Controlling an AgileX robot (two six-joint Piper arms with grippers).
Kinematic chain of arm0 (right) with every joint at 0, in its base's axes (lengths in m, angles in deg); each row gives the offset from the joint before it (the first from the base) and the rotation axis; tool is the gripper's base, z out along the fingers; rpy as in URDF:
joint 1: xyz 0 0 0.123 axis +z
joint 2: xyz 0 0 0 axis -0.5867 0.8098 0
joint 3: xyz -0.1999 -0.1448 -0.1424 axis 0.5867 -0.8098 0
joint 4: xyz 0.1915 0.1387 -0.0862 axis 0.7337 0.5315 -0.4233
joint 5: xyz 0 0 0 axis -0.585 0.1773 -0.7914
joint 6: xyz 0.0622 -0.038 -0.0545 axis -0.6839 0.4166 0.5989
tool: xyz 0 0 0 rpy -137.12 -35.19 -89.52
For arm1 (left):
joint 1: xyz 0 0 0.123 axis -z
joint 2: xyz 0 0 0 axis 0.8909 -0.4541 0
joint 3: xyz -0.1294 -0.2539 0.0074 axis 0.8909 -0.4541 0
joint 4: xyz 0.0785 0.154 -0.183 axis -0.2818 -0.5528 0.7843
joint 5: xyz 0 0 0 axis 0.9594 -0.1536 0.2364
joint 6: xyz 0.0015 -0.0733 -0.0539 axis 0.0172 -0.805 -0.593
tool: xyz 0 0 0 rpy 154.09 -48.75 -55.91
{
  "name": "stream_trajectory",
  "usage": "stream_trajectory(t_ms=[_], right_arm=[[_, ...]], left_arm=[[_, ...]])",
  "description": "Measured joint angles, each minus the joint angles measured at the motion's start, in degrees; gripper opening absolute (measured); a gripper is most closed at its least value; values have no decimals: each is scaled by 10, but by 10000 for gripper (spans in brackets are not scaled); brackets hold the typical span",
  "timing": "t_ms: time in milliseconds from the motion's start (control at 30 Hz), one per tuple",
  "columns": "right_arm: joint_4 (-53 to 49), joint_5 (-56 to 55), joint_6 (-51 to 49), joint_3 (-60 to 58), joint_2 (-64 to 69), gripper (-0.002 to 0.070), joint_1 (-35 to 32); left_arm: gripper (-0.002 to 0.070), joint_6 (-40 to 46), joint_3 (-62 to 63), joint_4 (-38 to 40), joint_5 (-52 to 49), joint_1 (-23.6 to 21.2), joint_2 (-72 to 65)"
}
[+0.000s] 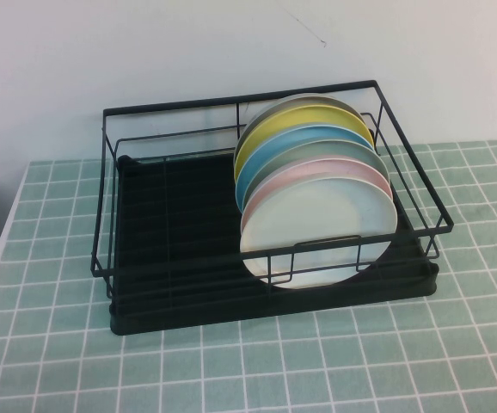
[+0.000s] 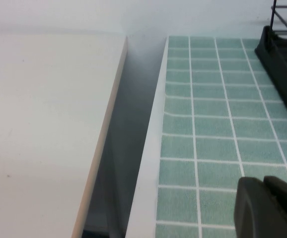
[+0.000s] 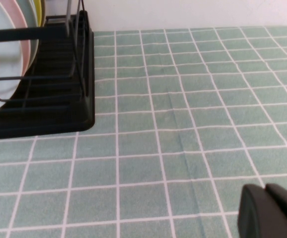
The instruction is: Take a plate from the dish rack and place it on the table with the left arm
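- Left gripper: parked low at the near-left edge of the table, out of the high view; fingers pressed together, empty, nothing between them.
- Right gripper: parked low over bare tiles at the near right, also out of the high view; fingers apparently together, holding nothing.
- Table: pale green tiles, open and bare in front of the rack, room for a landing spot on the near-left side.
- Dish rack: black wire frame on a ribbed tray, set across the middle of the table, its long side running left to right; the left half bare, all plates stacked in the right half.
- Plate: pale white with a mint tint, nearest of the row, standing on edge and leaning back, face turned toward the robot, lower rim behind the front wire of the rack.
- Pink plate just behind it, touching or nearly so; then a blue plate and a yellow plate farther back.
- Key relation: target well away from the left gripper, far and to the right of it, in the rack half that lies closer to the right arm; a long diagonal reach likely needed.
- Plate rim upright, so probably a grasp from above on the top edge, then a lift clear of the front wire.
- Task not yet begun by the look of things.
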Motion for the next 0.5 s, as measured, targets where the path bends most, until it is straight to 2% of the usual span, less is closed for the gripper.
stream_trajectory(t_ms=[233, 500], right_arm=[[0, 0, 0, 0, 0, -2, 0], [0, 0, 0, 0, 0, -2, 0]], left_arm=[[-3, 0, -3, 1, 100, 0, 0], [-3, -34, -3, 3, 351, 0, 0]])
